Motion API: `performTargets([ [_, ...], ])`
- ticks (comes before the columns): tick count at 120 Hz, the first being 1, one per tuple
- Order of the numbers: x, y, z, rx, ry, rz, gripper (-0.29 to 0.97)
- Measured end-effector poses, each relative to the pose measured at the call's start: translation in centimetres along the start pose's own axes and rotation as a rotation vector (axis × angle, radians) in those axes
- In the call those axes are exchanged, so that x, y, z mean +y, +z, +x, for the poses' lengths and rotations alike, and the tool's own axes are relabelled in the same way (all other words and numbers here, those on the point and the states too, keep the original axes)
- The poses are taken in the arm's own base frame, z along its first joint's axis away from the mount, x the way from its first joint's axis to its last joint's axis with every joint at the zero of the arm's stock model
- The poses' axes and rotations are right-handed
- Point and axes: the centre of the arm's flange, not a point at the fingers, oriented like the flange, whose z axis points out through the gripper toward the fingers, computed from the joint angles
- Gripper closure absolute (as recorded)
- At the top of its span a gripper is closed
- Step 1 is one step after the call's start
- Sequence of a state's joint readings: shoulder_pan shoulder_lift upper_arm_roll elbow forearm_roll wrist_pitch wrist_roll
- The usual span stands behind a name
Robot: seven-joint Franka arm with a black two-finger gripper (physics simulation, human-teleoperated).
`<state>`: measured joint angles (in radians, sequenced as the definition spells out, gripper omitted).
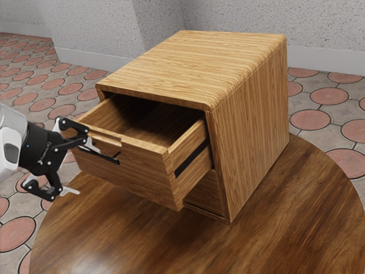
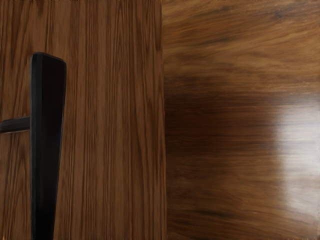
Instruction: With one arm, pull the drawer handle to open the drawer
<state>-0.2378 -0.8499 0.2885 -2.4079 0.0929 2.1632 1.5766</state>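
A wooden cabinet [image 1: 228, 63] stands on a round dark table [image 1: 274, 228]. Its upper drawer [image 1: 142, 168] is pulled partly out, and the inside looks bare. A thin black handle [image 1: 106, 156] runs along the drawer front. My black gripper [image 1: 82, 170] hovers at the drawer front's end toward the exterior view's left, open, fingers spread wide. The upper finger [image 1: 86, 142] lies right by the handle's end; the lower finger [image 1: 67, 191] hangs well below it. In the wrist view the black handle [image 2: 47, 145] crosses the drawer front [image 2: 110, 120] close under my hand.
Past the drawer front's edge, the wrist view shows the glossy table top [image 2: 240, 150]. A tiled floor [image 1: 45, 85] and grey walls surround the table. The table edge curves just below my gripper.
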Motion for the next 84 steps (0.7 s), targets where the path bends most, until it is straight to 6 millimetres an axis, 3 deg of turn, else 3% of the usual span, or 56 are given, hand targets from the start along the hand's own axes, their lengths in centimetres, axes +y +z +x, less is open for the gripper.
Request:
performTargets([
  [17, 0.8, -0.6, -0.1, 0.001, 0.004, -0.010, 0.06],
  [31, 1.6, -1.2, -0.3, 0.007, 0.002, -0.013, 0.19],
  [38, 2.0, -1.4, -0.4, 0.008, 0.003, -0.020, 0.05],
  [66, 2.9, -3.2, -0.7, -0.001, 0.006, -0.031, 0.00],
  [74, 2.0, -7.6, -0.8, -0.048, -0.010, 0.000, 0.00],
  [79, 0.3, -13.8, 0.1, -0.076, -0.012, 0.049, 0.00],
  [84, -1.7, -18.5, 1.5, -0.096, -0.022, 0.052, 0.00],
])
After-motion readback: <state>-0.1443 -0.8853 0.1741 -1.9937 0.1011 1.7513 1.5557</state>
